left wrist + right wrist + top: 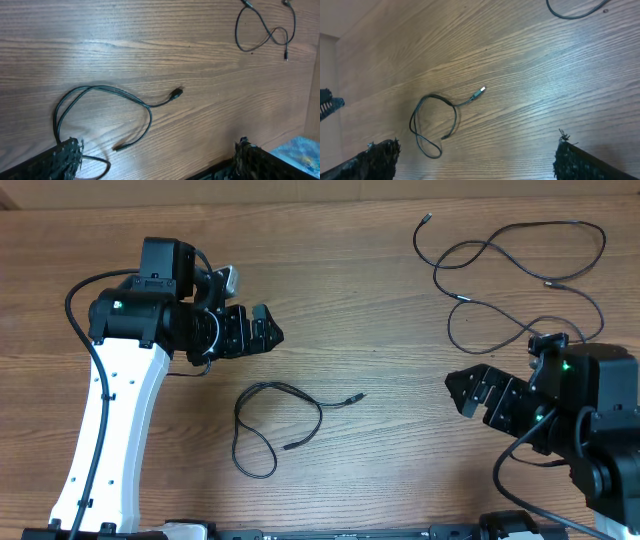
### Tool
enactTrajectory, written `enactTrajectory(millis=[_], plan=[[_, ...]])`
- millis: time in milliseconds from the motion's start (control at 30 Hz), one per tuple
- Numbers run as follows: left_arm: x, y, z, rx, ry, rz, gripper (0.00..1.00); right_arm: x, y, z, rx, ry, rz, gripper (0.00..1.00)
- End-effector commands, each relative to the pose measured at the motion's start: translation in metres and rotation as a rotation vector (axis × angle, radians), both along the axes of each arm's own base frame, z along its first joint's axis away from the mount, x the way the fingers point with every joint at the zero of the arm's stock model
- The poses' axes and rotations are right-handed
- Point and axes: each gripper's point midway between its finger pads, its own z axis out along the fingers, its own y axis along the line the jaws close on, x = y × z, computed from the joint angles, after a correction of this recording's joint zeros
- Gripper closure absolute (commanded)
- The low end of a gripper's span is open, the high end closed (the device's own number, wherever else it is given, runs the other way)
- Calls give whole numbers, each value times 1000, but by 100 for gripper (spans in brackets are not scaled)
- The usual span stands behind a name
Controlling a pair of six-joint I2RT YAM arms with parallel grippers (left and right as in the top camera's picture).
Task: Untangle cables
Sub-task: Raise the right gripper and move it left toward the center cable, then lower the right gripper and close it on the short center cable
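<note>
Wooden table (pixel 380 340) holds one cable (pixel 270 385) looped alone at centre and other cables (pixel 487 243) crossed at far right, with left gripper (pixel 270 326) and right gripper (pixel 460 395) open and empty; gripping at a crossing would probably tighten the tangle.

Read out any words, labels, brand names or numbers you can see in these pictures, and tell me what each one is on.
No readable text in any view.
The left arm and the right arm bear no lettering that shows.
The table, the single cable and the tangled cables carry no markings that can be made out.
</note>
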Motion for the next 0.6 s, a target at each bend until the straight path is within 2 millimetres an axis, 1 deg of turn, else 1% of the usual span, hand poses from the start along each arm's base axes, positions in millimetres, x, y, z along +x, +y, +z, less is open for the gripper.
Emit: enactTrajectory(millis=[0,100,200,300,333,367,467,567], plan=[[-6,-17,2,-34,-12,-88,0,3,1,-6,-6,22,2,0],[-13,-32,2,-27,-27,-165,0,7,1,-10,-5,46,4,0],[-17,-42,0,13,-38,-201,0,13,2,-18,-8,84,4,0],[-19,-44,-6,77,-26,-181,0,20,4,-29,-10,137,6,0],[-19,-42,-8,103,-20,-163,0,22,4,-32,-8,152,8,0],[-17,-33,-13,170,-5,-100,0,28,8,-37,7,179,18,0],[-14,-11,-19,273,26,46,0,35,19,-47,56,235,48,0],[-9,9,-22,361,19,114,0,42,28,-59,95,304,69,0]])
